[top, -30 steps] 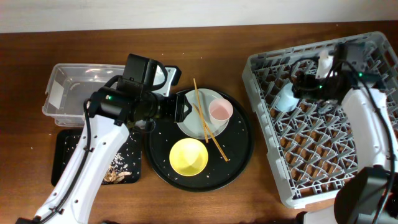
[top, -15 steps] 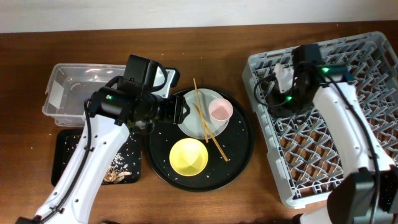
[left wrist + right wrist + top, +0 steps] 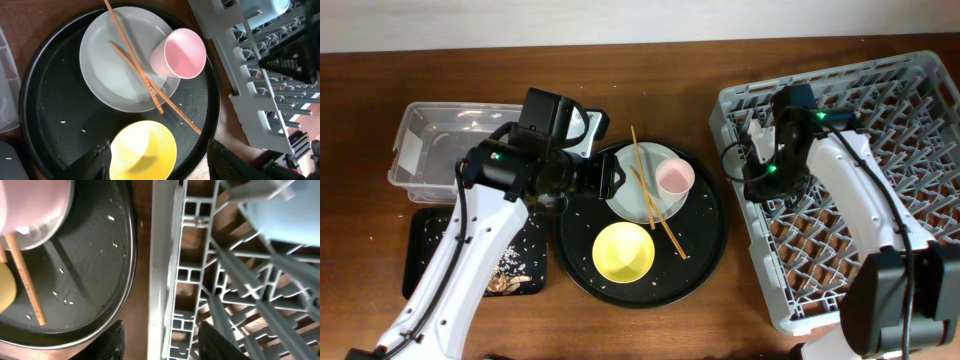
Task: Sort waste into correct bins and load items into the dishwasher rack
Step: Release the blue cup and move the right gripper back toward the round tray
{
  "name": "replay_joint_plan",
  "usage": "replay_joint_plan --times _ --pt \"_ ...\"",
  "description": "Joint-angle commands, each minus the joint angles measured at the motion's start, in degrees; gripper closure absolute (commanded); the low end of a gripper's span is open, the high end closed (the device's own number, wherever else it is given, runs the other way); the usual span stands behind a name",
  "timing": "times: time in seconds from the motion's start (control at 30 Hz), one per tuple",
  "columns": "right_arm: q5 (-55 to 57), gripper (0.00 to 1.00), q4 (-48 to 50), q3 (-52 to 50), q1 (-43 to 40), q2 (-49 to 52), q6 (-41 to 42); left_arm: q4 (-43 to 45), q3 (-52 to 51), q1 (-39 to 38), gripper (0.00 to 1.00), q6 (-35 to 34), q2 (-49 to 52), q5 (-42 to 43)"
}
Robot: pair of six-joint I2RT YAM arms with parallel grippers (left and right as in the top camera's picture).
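Observation:
My left gripper [image 3: 165, 165] hangs open and empty above the yellow bowl [image 3: 145, 150] on the round black tray [image 3: 700, 240]. The pale plate [image 3: 628, 200] carries two wooden chopsticks [image 3: 137, 65] and the pink cup [image 3: 674, 178], which stands upright. My right gripper [image 3: 165, 342] is open with nothing in it, over the left wall of the grey dishwasher rack [image 3: 840, 260]. The light blue cup [image 3: 285, 215] lies inside the rack, just past that wall, largely hidden by my right arm in the overhead view. Brown food scraps [image 3: 510, 270] lie in the shallow black tray [image 3: 430, 250].
The clear plastic tub [image 3: 450, 150] stands at the back left, partly under my left arm. A narrow strip of bare wood [image 3: 141, 255] separates the round tray from the rack. The rack fills the right side of the table.
My right arm has swung from deeper in the rack to its left edge, leaving the blue cup in the rack, and its jaws have narrowed. The left arm has not moved.

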Motion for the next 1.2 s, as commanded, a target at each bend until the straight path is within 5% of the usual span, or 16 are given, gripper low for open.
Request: replay_joint_plan --times 0.0,0.57,0.93,1.17 --pt "0.5 0.57 1.09 -3.06 0.55 1.36 -0.22 -0.24 -0.44 0.04 0.39 0.31 0.26 -0.42" --pt "-2.56 0.95 10.51 -3.76 0.68 1.33 1.31 -0.24 -0.44 0.04 0.39 0.31 0.26 -0.42" --pt "-2.56 0.96 20.44 -3.76 0.7 1.33 1.44 -0.26 -0.44 0.04 0.39 0.31 0.26 -0.42" --pt "-2.56 0.96 24.35 -3.76 0.7 1.33 10.54 -0.26 -0.44 0.04 0.39 0.31 0.26 -0.42"
